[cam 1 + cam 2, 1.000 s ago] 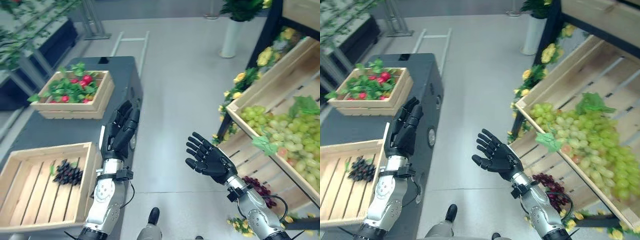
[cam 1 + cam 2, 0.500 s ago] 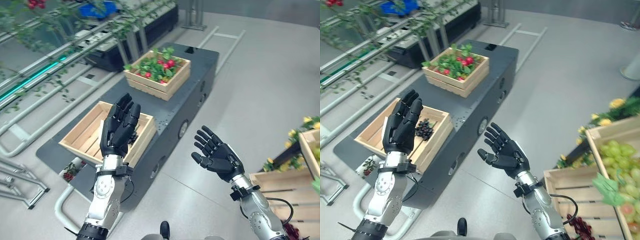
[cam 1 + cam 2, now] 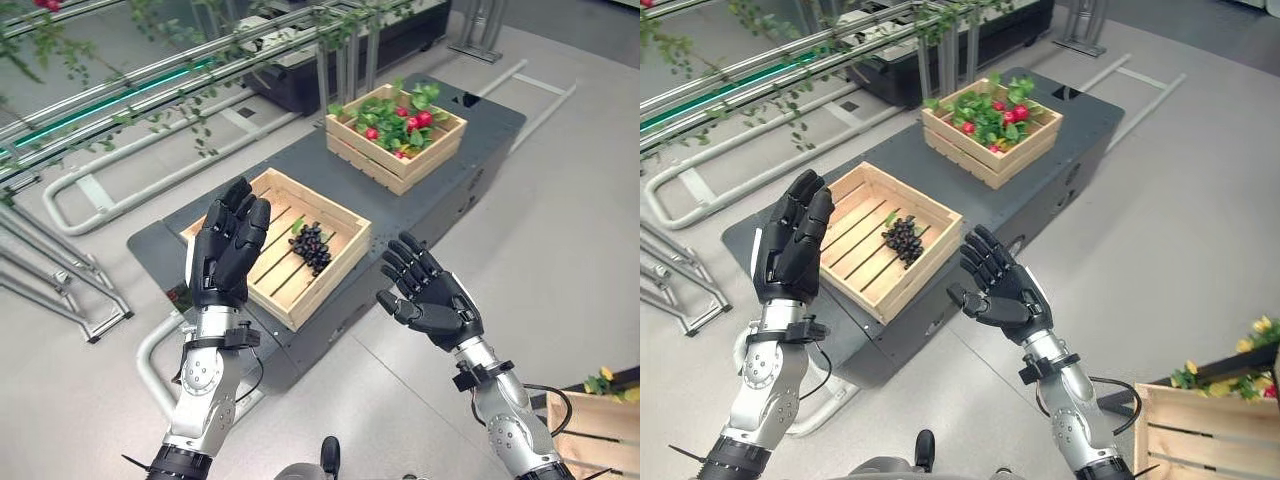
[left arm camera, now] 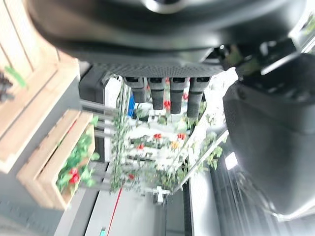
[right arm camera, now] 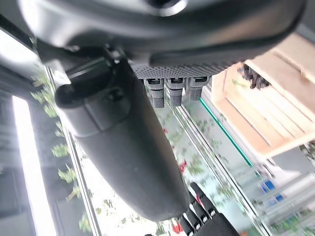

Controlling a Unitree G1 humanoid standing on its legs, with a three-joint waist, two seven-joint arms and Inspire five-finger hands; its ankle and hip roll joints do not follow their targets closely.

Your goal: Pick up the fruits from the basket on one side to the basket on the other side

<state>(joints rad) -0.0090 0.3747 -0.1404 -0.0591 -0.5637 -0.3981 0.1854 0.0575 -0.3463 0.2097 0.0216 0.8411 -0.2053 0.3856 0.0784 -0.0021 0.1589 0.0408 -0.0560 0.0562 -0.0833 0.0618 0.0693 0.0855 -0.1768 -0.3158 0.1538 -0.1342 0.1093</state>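
Grey floor runs all round a low dark counter, and behind the counter long metal rails hung with green vines cross the room. On the counter stand two wooden crates, well apart. The far crate is full of green leaves and red fruits. The near crate is a slatted box, bare but for a bunch of dark grapes lying toward its right inner side, with a small green leaf at the bunch's upper end. At the lower right edge of the left eye view a corner of another wooden crate sits on a dark display rack with yellow flowers just behind it.

Both arms are raised in front of the counter, and nothing stands between them and the near crate. The left hand is held upright, palm turned inward, fingers straight and released, grasping nothing; it overlaps the near crate's left rim in the head views. The right hand is spread, palm facing left, fingers relaxed and empty, before the crate's right corner. The grapes lie in the crate between the two hands, apart from both.
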